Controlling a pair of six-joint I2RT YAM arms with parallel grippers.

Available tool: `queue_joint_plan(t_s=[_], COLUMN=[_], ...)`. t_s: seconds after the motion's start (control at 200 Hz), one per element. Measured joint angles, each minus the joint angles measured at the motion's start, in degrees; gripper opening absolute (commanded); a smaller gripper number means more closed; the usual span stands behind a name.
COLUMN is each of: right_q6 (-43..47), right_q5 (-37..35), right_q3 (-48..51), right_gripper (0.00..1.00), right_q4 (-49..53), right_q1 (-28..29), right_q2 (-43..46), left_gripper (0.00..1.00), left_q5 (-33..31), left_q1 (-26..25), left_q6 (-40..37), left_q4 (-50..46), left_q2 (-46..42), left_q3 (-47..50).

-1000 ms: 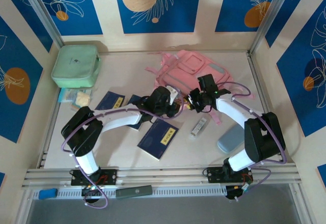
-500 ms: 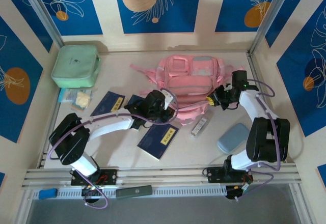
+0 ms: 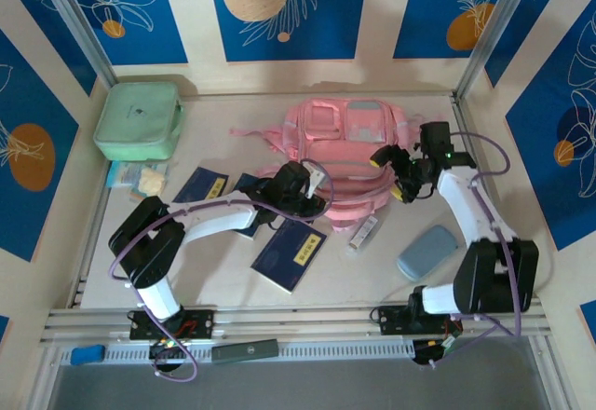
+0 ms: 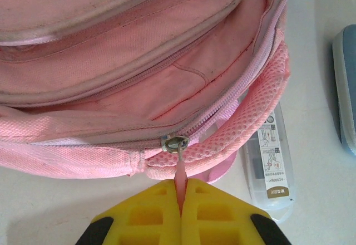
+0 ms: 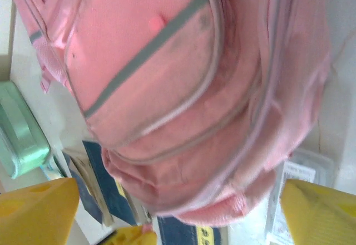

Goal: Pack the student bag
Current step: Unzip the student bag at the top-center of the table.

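Student bag (image 3: 346,149): large soft pink fabric backpack with a grey-striped front pocket. It lies flat on the pale table (image 3: 223,284) with its front panels up. Location: directly ahead of both pairs of fingers; its near edge meets the left pair, and its right side lies by the right pair.

Left gripper (image 4: 181,196): yellow fingers (image 4: 144,211) clenched together on the pink zip pull (image 4: 179,172) at the bag's near edge. The metal slider (image 4: 174,143) sits just beyond the fingertips. From there the zip track curves away up and to the right.

Right gripper (image 3: 393,173): yellow fingers (image 5: 39,209) released and spread wide, holding nothing. The bag's striped pocket lies beyond and between them.

Other items:
- Clear plastic box with a printed label (image 4: 270,164): just right of the left fingers, touching the bag's mesh edge.
- Grey-blue rounded case (image 3: 428,252): further right of the left fingers, apart from the box.
- Dark blue booklets with yellow labels (image 3: 291,253): flat on the table, behind and to the left of the left fingers.
- Mint-green square zipped case (image 3: 140,119): far to the left of the left fingers, well apart from the bag.
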State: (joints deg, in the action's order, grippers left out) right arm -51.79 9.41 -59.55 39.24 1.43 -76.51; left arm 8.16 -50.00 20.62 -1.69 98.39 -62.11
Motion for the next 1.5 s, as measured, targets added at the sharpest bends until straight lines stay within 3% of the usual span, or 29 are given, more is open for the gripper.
queue_joint_plan(t_s=[0.235, 0.455, 0.62, 0.74, 0.835, 1.035, 1.19, 1.501], right_q6=[-16.02, -26.27, -26.58, -23.23, -19.85, -12.59, -7.41, -3.65], right_q5=[-2.62, -6.29, -7.28, -7.19, -4.07, 2.75, 5.92, 7.98], right_q3=[9.16, 8.81, 3.91, 3.41, 2.64, 2.8, 2.82, 2.73], right_gripper=[0.89, 0.8, 0.48, 0.18, 0.05, 0.0, 0.0, 0.0], right_q4=[-3.45, -11.69, -11.63, -10.97, -10.91, -8.72, -7.93, -8.13], right_q1=[15.43, 18.45, 18.45, 18.16, 16.22, 8.0, 2.25, 1.25], right_q2=[1.73, -5.57, -14.6, -15.45, -15.3, -10.91, -7.21, -7.1], left_gripper=[0.0, 0.0, 0.0, 0.0, 0.0, 0.0, 0.0, 0.0], left_q5=[0.37, 0.66, 0.35, -0.76, -1.31, -5.38, -5.95, -6.93], left_q1=[-0.04, -0.24, -0.26, -0.15, -0.26, 0.42, 4.76, 14.03], left_q6=[0.57, 0.94, 0.96, 0.63, -0.2, -2.95, -4.04, -3.78], left_q4=[0.22, 0.35, -0.31, -2.38, -4.2, -6.97, -8.85, -11.34], left_q2=[-0.02, -0.02, -0.02, -0.02, -0.07, -2.27, -3.32, 1.03], left_q3=[0.0, 0.0, -0.39, -1.38, -2.73, -4.42, -5.25, -7.37])
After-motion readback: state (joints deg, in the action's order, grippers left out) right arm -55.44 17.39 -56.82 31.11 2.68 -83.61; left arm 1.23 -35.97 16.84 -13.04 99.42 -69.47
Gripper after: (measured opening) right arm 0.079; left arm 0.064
